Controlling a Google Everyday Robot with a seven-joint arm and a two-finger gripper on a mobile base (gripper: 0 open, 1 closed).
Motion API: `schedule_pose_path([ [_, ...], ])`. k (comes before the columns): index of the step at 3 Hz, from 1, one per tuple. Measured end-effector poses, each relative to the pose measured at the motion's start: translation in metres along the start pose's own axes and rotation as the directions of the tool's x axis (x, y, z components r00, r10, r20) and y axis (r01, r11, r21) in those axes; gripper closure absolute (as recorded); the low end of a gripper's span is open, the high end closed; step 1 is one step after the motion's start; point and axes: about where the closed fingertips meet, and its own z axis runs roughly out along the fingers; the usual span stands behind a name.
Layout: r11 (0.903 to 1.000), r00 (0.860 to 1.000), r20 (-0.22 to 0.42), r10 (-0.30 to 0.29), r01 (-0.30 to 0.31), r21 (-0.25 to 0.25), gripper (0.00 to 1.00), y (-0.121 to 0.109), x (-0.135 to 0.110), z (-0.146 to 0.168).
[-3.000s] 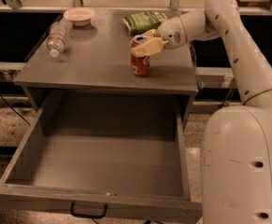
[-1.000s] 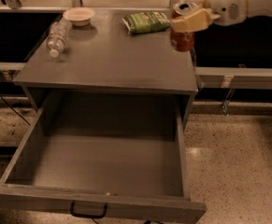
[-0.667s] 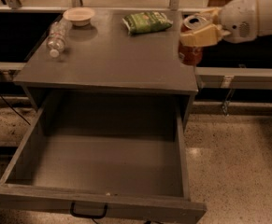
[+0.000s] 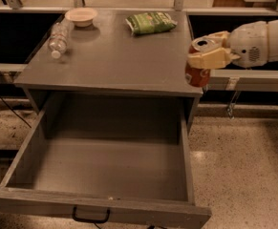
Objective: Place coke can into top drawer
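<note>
Grey cabinet top point(image 4: 114, 61) is sitting over the top drawer point(image 4: 100, 208), which is standing pulled out, interior bare. Gripper point(image 4: 206, 56) is hovering at the cabinet's right front corner, clamping the coke can point(image 4: 197, 76) round its upper half. Can is hanging slightly tilted, red body below, silver top showing, outside the drawer.

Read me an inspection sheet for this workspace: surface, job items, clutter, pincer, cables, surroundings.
Surface: grey cabinet top, flat.
Job's things: can held in the air off the top's right front corner; drawer pulled fully open below.
Clutter: bottle lying at the left; bowl at the back left; green bag at the back.
Pincer: pincer shut on can, reaching in from the right.
Cables: thin dark line, possibly a cable, on the floor at the left.
Surroundings: speckled floor.
</note>
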Motion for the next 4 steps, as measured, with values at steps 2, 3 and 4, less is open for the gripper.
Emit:
schedule_pose_path([
  [2,0.9961,0.998,0.028,0.055,-0.057,0.067,1.0,0.022,0.019,-0.041],
  [3,0.9927,0.995,0.037,0.095,-0.098,0.071,1.0,0.039,0.034,-0.05],
  [4,0.9934,0.994,0.003,0.108,-0.108,0.038,1.0,0.06,0.054,-0.035],
])
